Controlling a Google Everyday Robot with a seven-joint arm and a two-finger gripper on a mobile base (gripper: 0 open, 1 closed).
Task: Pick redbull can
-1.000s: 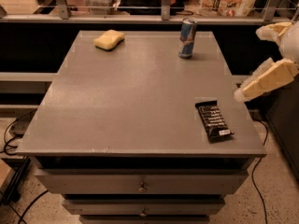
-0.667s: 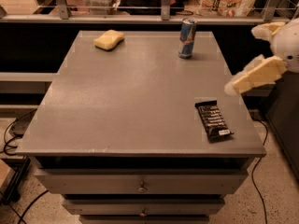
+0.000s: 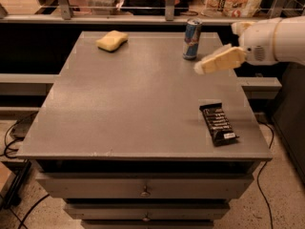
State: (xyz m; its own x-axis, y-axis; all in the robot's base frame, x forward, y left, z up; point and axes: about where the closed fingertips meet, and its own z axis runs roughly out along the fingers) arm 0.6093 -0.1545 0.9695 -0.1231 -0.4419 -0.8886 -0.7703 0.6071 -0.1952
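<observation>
Standing just beside the jaws, the redbull can seems untouched.

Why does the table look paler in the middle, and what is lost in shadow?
Camera view: warm light leaves a soft sheen across the table; the gripper, just right of the redbull can, is brightly lit; the gap behind the table and the recess under its top go nearly black.

Grey table with yellow sponge, redbull can, black snack bar; pincer just beside the can.
</observation>
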